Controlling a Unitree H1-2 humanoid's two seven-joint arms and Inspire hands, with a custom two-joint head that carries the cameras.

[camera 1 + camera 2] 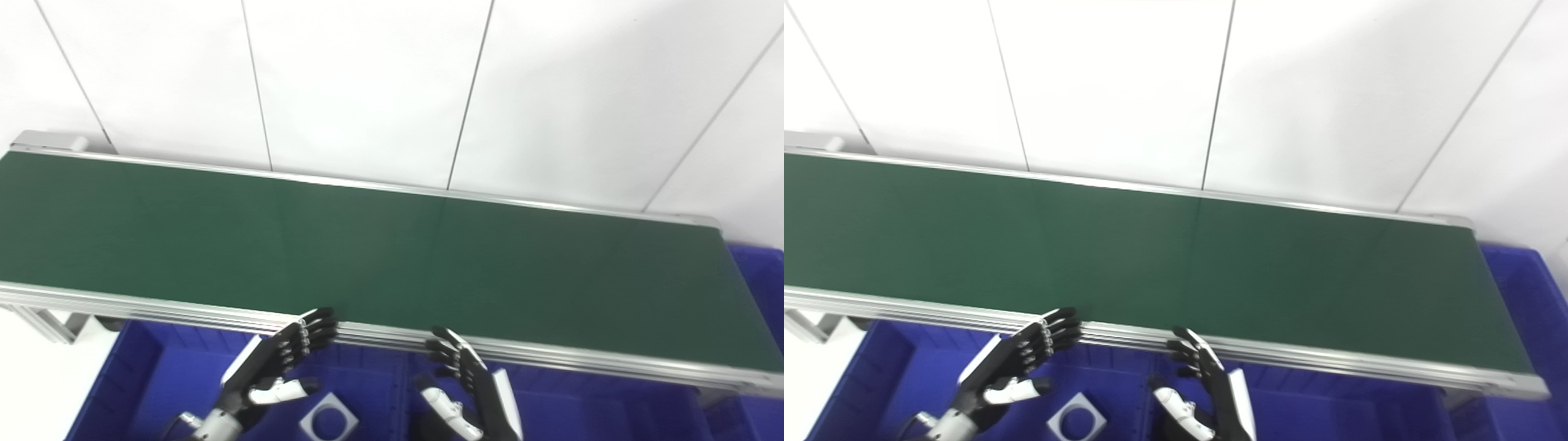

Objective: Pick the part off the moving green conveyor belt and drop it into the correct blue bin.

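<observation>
**Part already binned; belt bare and both hands idle**

Part point(328, 421), a pale square piece with a round hole through its middle, is seen lying flat on the floor of the left blue bin point(147, 373), below the near rail of the conveyor belt point(392, 257). No other piece can be made out anywhere on the green surface in either eye view. One drop is therefore judged done; whether this bin is the correct one cannot be told. What remains is judged to be waiting for a further piece to be carried along the belt.

The left robot hand point(278, 367) is held over the left bin, palm turned inward, fingers spread and extended toward the belt's rail, the thumb set apart. Nothing is gripped by it, and the binned piece lies just beside and below it, untouched.

The right robot hand point(467, 383) is raised over the neighbouring blue bin point(582, 407), fingers likewise apart and lightly curled, with nothing held. Its fingertips overlap the aluminium rail in the view, but contact cannot be confirmed. A further blue bin point(759, 269) is seen past the belt's right end.
</observation>
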